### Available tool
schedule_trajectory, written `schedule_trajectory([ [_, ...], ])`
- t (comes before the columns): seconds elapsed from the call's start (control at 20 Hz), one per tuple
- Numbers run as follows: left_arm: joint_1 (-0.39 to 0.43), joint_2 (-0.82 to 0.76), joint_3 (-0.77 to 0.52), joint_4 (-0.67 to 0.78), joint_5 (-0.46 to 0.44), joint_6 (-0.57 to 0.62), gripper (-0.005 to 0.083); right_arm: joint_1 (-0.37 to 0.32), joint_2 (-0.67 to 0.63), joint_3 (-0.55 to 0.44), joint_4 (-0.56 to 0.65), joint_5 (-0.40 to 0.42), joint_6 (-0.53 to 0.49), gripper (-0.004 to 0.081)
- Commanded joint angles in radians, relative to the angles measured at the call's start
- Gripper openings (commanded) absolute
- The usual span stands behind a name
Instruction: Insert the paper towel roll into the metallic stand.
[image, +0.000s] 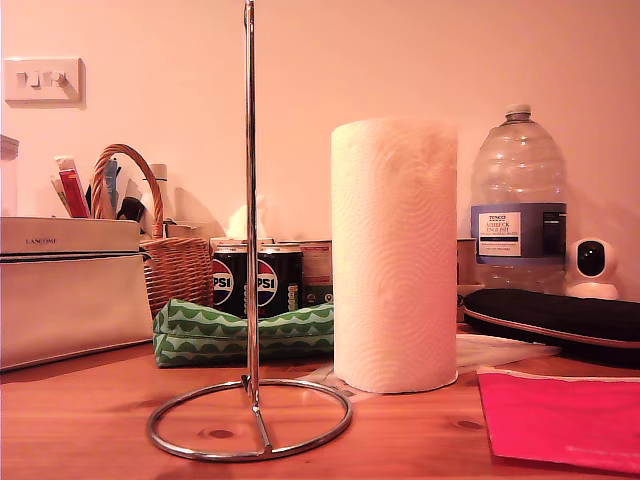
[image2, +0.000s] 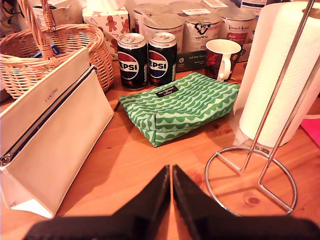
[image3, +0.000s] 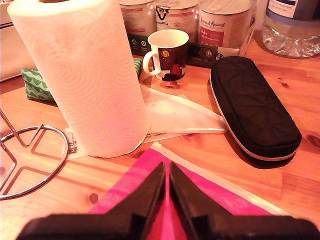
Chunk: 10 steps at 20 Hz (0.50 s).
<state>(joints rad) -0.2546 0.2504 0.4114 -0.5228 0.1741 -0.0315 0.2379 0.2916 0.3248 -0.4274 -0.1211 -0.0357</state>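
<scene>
While the paper towel roll (image: 394, 255) stands upright on the wooden table (image: 80, 420), just right of the metallic stand (image: 250, 300) in the exterior view, my first gripper (image2: 171, 172) hangs above bare wood near the stand's ring, fingers pressed together on nothing. My second gripper (image3: 166, 170) hovers over a pink sheet (image3: 200, 200) near the roll, fingers likewise closed and empty.

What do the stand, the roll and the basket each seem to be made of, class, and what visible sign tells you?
The metallic stand: polished metal wire, likely chrome, shown by its mirror-like shine. The paper towel roll: soft white paper, with an embossed pattern on its surface. The basket: woven wicker or similar cane, shown by its tan interlaced strands.
</scene>
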Motion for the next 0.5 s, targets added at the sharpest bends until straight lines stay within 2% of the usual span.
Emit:
schedule_trajectory([
  [0.0,-0.002,0.005,-0.005,0.164,0.107,-0.006,-0.0019,0.004,0.006,-0.01,0.243,-0.001,-0.005,-0.0011],
  [0.3,-0.002,0.005,-0.005,0.171,0.131,-0.015,-0.0019,0.004,0.006,-0.01,0.249,-0.001,0.01,-0.0011],
  [0.45,-0.013,0.011,-0.005,0.219,0.249,-0.084,-0.0018,0.004,0.006,-0.01,0.259,-0.001,0.01,-0.0011],
])
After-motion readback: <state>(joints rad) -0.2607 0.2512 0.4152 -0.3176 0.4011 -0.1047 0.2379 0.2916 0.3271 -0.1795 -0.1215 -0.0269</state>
